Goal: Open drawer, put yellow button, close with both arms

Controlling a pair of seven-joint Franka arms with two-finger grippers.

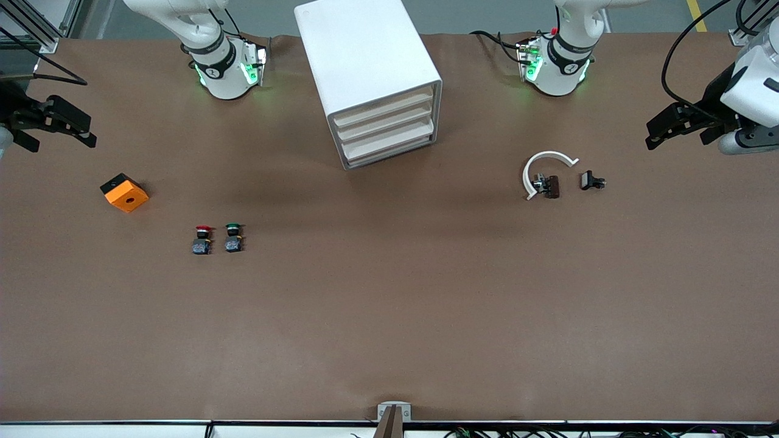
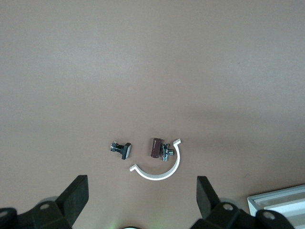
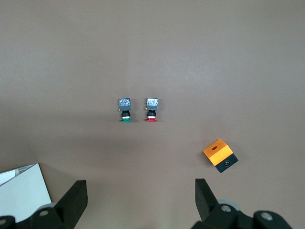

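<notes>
Front view: the 3-drawer cabinet (image 1: 371, 79) stands between the 2 arm bases. All 3 drawers are shut, and their fronts face the camera, angled toward the left arm's end of the table. The right gripper (image 1: 61, 137) hangs with its jaws spread and empty over the table edge at its own end. The left gripper (image 1: 678, 131) is likewise spread and empty at its end.

No round yellow cap shows anywhere. The only yellow-orange thing is a block (image 1: 125, 193) with a holed orange top on a black base. It sits toward the right arm's end, nearer the camera than the cabinet and far below the right gripper. It looks about as wide as it is long, so it has no clear long axis, and it is turned corner-on to the table edges.

The red-capped button (image 1: 202, 239) and green-capped button (image 1: 233, 238) lie side by side just apart. Their caps point toward the bases, so each long axis runs from the camera toward the bases.

Left wrist view: only a white C-clip (image 2: 157, 169) and 2 small fittings lie ahead of the open jaws.

Right wrist view: the block lies ahead of the open jaws, off toward 1 finger. I judge the right arm better placed to reach it.
</notes>
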